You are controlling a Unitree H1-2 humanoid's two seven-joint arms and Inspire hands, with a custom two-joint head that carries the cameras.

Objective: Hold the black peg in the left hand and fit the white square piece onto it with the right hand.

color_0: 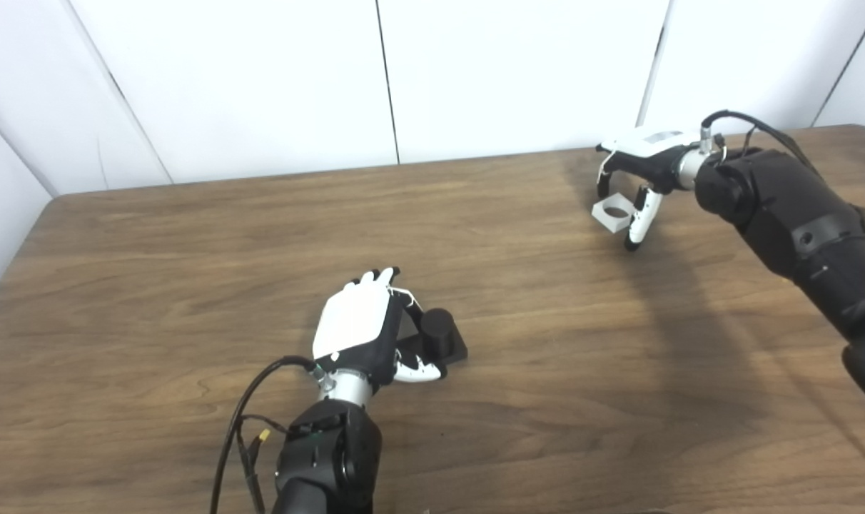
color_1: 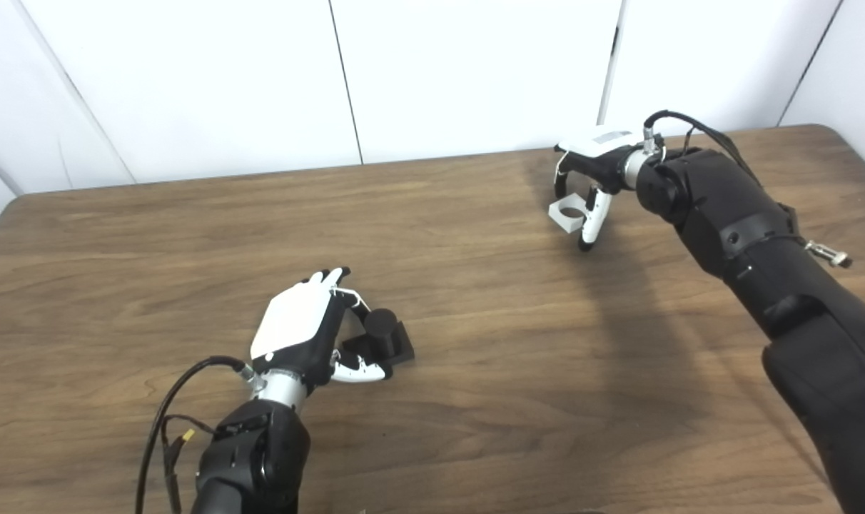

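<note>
The black peg (color_0: pixel 438 332) stands upright on its square black base on the table. My left hand (color_0: pixel 357 325) lies just left of it with its fingers stretched flat. Its thumb (color_0: pixel 418 371) reaches along the front of the base, and the hand does not grip the peg. The white square piece (color_0: pixel 612 213), with a round hole, is at the far right of the table. My right hand (color_0: pixel 636 189) arches over it, with fingers at its back edge and thumb against its right side. I cannot tell whether the piece is lifted off the table.
The brown wooden table (color_0: pixel 190 285) ends at a white panelled wall along its far edge. My right forearm (color_0: pixel 796 228) stretches over the table's right side. A black cable (color_0: pixel 240 421) loops beside my left wrist.
</note>
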